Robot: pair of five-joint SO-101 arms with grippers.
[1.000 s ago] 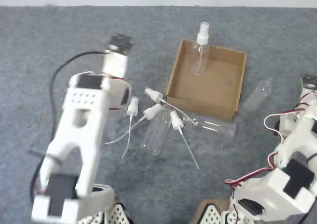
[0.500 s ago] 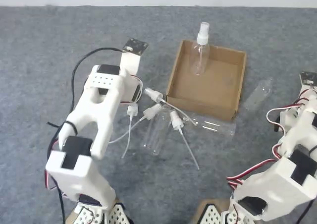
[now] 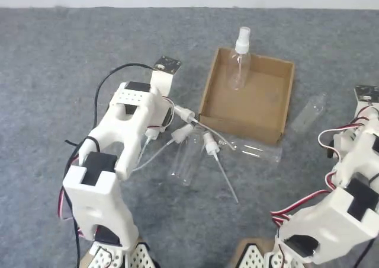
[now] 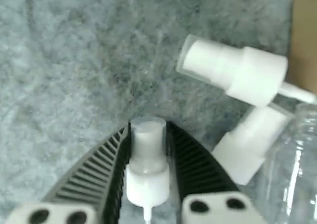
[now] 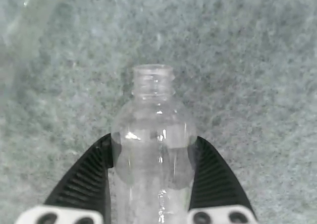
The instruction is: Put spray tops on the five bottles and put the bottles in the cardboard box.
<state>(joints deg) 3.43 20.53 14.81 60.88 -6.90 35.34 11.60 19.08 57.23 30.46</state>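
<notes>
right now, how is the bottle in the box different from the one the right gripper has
The boxed bottle wears a white spray top; the held bottle has a bare, open neck. The boxed bottle lies in the cardboard box with no gripper on it; the held bottle sits between the right gripper's fingers above grey carpet. Both are clear plastic.

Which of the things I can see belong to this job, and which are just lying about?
Job: cardboard box; capped bottle in it; three open bottles on the table; open bottle in the right hand; spray top in the left hand; three loose spray tops.
Lying about: grey table cover; arm wires.
</notes>
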